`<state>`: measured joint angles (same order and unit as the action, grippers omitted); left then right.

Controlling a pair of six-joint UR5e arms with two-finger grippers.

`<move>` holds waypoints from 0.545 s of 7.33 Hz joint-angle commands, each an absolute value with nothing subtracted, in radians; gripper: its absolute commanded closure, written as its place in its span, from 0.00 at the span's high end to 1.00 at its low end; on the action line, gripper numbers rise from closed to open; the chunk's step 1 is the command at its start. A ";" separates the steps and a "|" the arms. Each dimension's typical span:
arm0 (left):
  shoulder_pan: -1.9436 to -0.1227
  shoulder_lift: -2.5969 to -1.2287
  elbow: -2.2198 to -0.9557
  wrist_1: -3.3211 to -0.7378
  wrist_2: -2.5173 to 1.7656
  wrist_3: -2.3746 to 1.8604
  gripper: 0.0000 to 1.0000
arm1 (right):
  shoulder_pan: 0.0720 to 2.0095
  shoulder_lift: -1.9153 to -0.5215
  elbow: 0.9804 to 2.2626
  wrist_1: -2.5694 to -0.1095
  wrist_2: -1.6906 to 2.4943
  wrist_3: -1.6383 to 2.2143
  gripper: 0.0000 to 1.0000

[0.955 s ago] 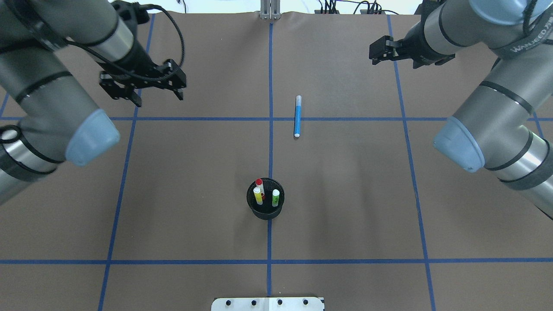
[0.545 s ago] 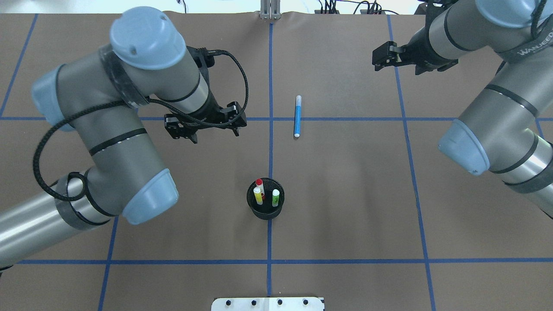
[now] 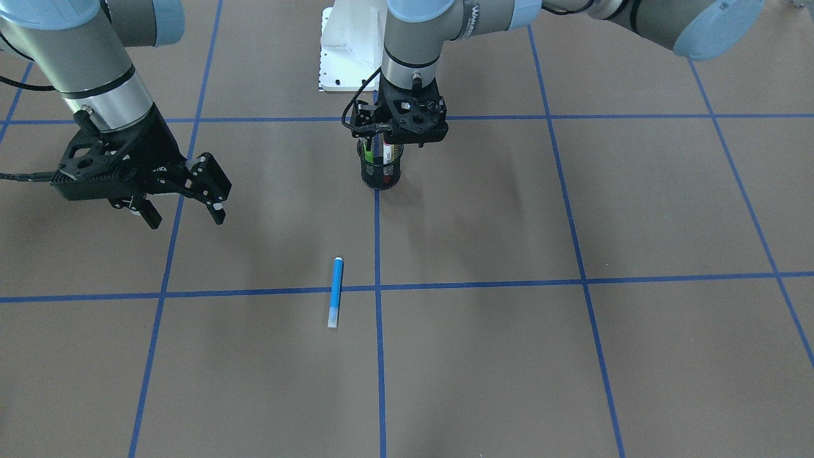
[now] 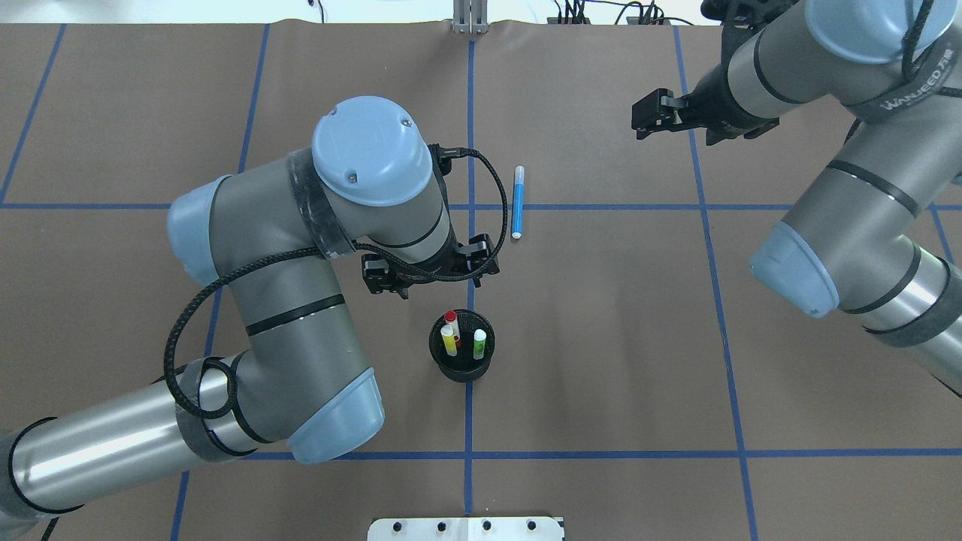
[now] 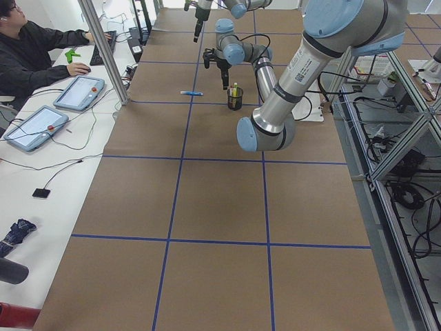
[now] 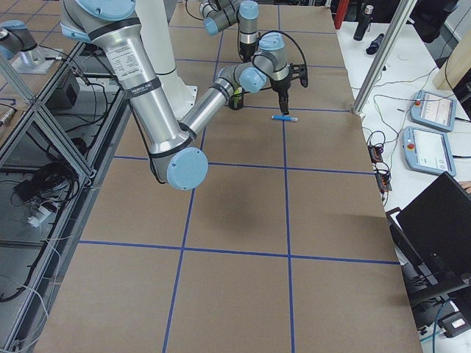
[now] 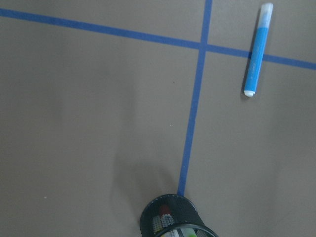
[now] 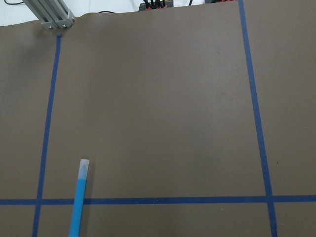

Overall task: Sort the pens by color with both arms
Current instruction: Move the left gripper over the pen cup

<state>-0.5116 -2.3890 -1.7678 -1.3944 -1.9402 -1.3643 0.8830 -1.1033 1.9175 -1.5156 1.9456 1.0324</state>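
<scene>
While left gripper hovers spread by the mesh cup, pick pending.
Descend plumb on lime green pen, clear of yellow pen; right gripper hangs spread, far right.

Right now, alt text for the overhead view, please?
The left gripper hangs, jaws open, above a black mesh cup holding a red-capped pen, a yellow pen and a green pen. A blue pen lies across a tape line farther out; the right gripper hovers far right.
</scene>
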 commanded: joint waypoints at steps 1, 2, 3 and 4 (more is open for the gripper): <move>-0.496 -2.388 -1.759 -1.396 -1.931 -1.368 0.69 | 0.876 -1.101 1.919 -1.516 1.945 1.037 1.00; -0.489 -2.388 -1.749 -1.397 -1.931 -1.367 0.69 | 0.874 -1.101 1.919 -1.516 1.945 1.037 1.00; -0.485 -2.390 -1.732 -1.399 -1.931 -1.367 0.67 | 0.874 -1.101 1.921 -1.516 1.945 1.037 1.00; -0.485 -2.390 -1.730 -1.402 -1.931 -1.367 0.67 | 0.874 -1.101 1.919 -1.516 1.945 1.037 1.00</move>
<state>-0.4872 -2.3892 -1.7387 -1.3989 -1.9314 -1.3669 0.8748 -1.1015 1.9196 -1.5156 1.9451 1.0369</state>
